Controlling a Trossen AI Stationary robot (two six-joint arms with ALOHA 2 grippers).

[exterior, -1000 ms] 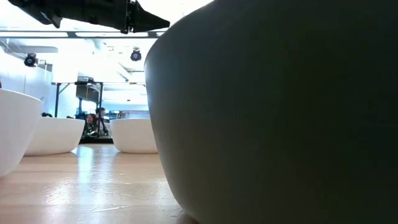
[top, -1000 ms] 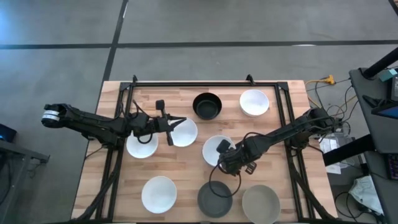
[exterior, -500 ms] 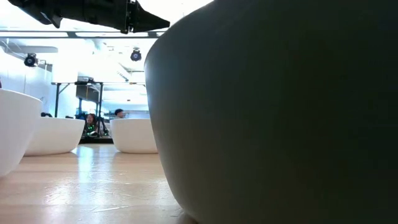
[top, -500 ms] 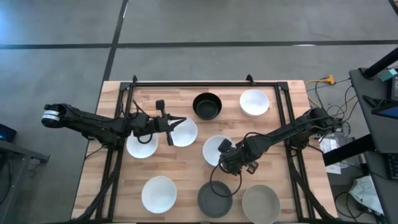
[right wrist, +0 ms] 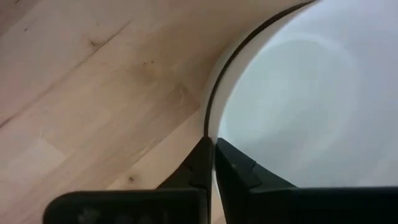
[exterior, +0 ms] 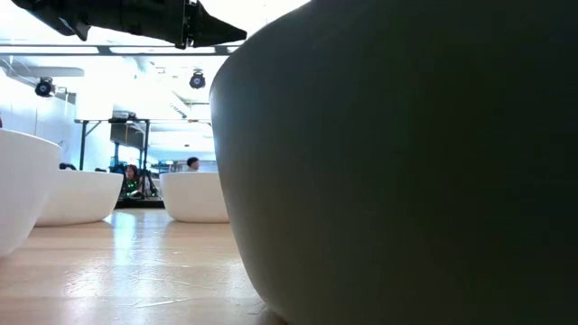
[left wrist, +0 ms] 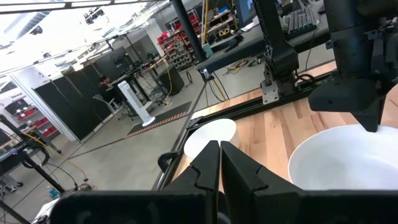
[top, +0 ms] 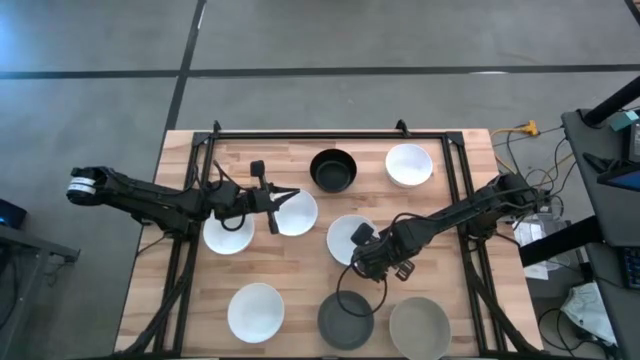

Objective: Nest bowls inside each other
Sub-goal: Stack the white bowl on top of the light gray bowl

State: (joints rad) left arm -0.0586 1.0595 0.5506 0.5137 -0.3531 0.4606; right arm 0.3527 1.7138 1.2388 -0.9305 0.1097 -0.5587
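Crowding the wooden table [top: 300, 270] around the central white bowl [top: 345, 238] are a black bowl [top: 333, 169], dark grey bowl [top: 345, 321] and grey-green bowl [top: 419, 327]. The right gripper [top: 358, 244] is at that white bowl's rim, fingers [right wrist: 200, 163] shut. The left gripper [top: 283, 197], fingers together and empty, hovers over another white bowl [top: 296, 213].

Bowl count, high view: 8 visible on 1 wooden surface [top: 300, 270].

- White: 5. These are the back white bowl [top: 409, 165], the left white bowl [top: 228, 237], the inner-left white bowl [top: 298, 215], the middle white bowl [top: 340, 240] and the front white bowl [top: 255, 312].
- Glossy black: 1. The black bowl [top: 333, 170].
- Dark grey: 1. The dark grey bowl [top: 345, 322].
- Pale grey-green: 1. The grey-green bowl [top: 419, 328].

Arms: 2, each with 1 pincer, so there are 2 in all: the left pincer [top: 288, 196] and the right pincer [top: 357, 241].
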